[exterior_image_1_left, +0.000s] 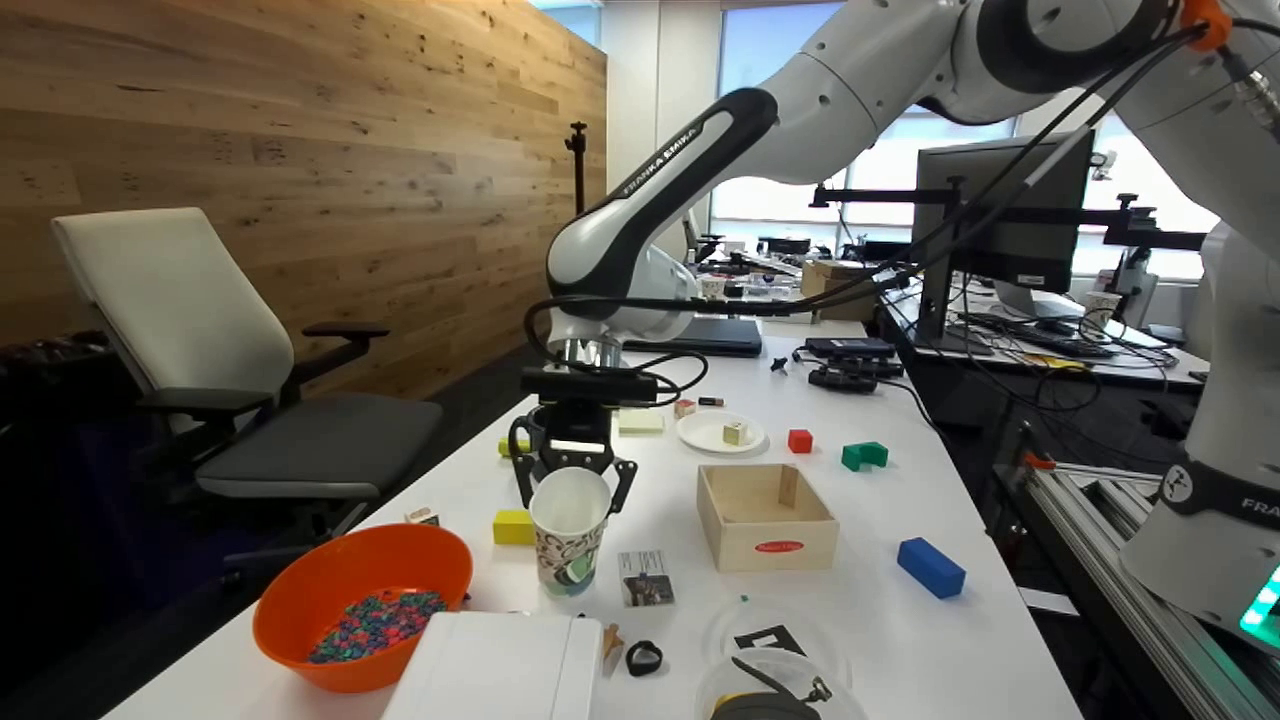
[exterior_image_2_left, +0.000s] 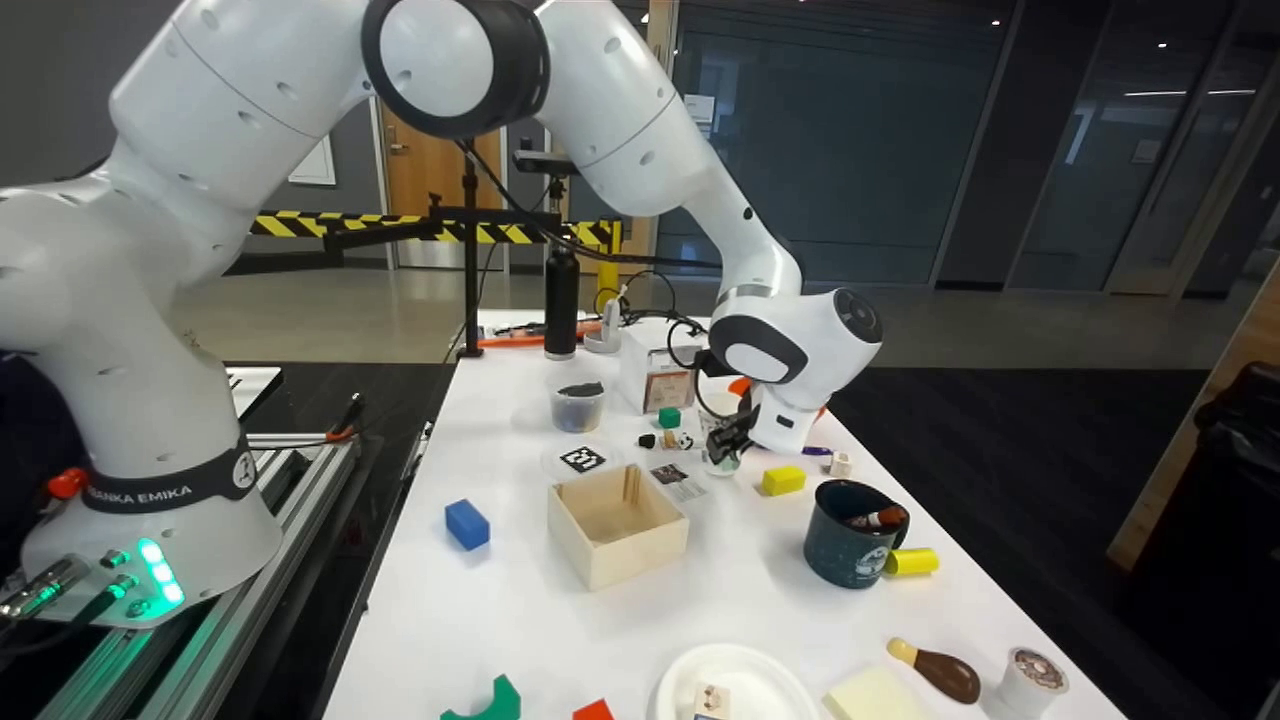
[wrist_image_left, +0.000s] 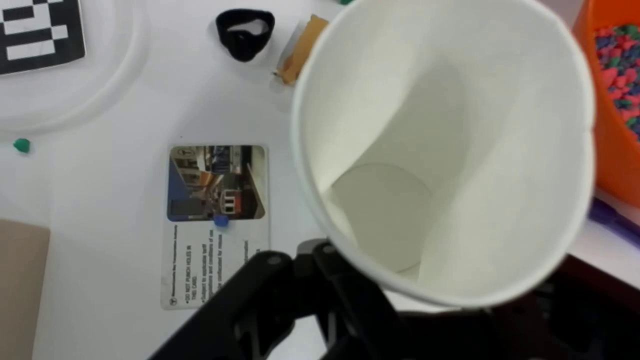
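So my gripper (exterior_image_1_left: 571, 505) is pinching the cup (exterior_image_1_left: 567, 560) by its sides, mouth up. My guess is the side grip is there to leave the opening free; in the wrist view I'm looking straight down to its bare bottom. Cup's low over the worktop (exterior_image_1_left: 868, 520), toward the long edge by the chair (exterior_image_1_left: 310, 440), and I can't tell if it's touching down. Near it, closer to that edge, is the bowl (exterior_image_1_left: 350, 560) of coloured bits (exterior_image_1_left: 375, 625), its walls probably there to keep them from scattering. About midway between the long edges there's the open-topped box (exterior_image_1_left: 780, 530). The mug (exterior_image_2_left: 835, 550), back by the chair edge, has something brown (exterior_image_2_left: 884, 517) inside, handle turned toward that edge. The plate (exterior_image_1_left: 700, 430), around mid-width again, has a block (exterior_image_1_left: 735, 433) on it.
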